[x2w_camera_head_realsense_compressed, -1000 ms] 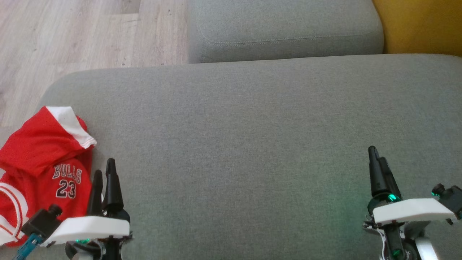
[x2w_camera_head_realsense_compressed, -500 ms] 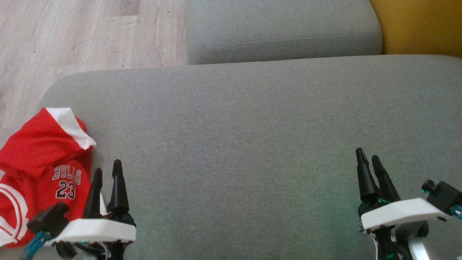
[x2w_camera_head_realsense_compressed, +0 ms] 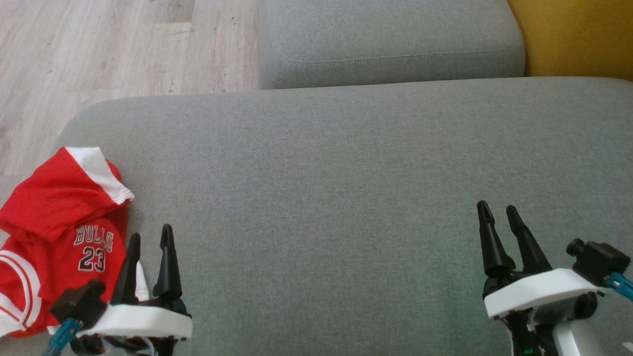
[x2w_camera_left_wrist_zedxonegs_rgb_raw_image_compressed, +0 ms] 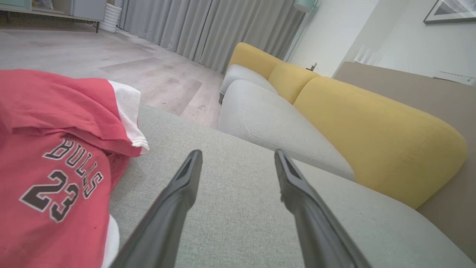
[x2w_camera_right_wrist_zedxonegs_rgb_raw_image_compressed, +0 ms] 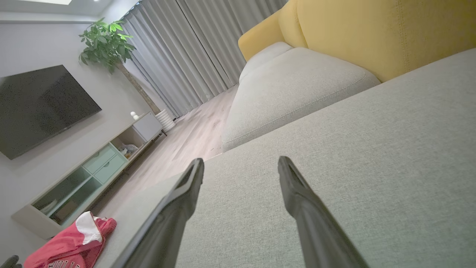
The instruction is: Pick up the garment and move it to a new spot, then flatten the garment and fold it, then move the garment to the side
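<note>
Since the earlier frame we see the right gripper point(x2w_camera_head_realsense_compressed: 496, 206) shifted leftward over the cushion and turned, so its two dark fingers now show side by side; the left gripper point(x2w_camera_head_realsense_compressed: 151, 233) has edged rightward. Both pairs of jaws stand wide apart and hold nothing. The crumpled red mesh basketball jersey with white trim point(x2w_camera_head_realsense_compressed: 54, 207) lies at the left edge of the broad gray fabric sofa cushion point(x2w_camera_head_realsense_compressed: 321, 163), toward its near-left corner, just beside the left gripper. Between the grippers and out to the far edge we see open fabric. Pale wood-plank floor point(x2w_camera_head_realsense_compressed: 99, 49) borders the left edge; a second gray seat cushion point(x2w_camera_head_realsense_compressed: 390, 39) and a yellow upholstered backrest point(x2w_camera_head_realsense_compressed: 573, 34) border the far edge.
</note>
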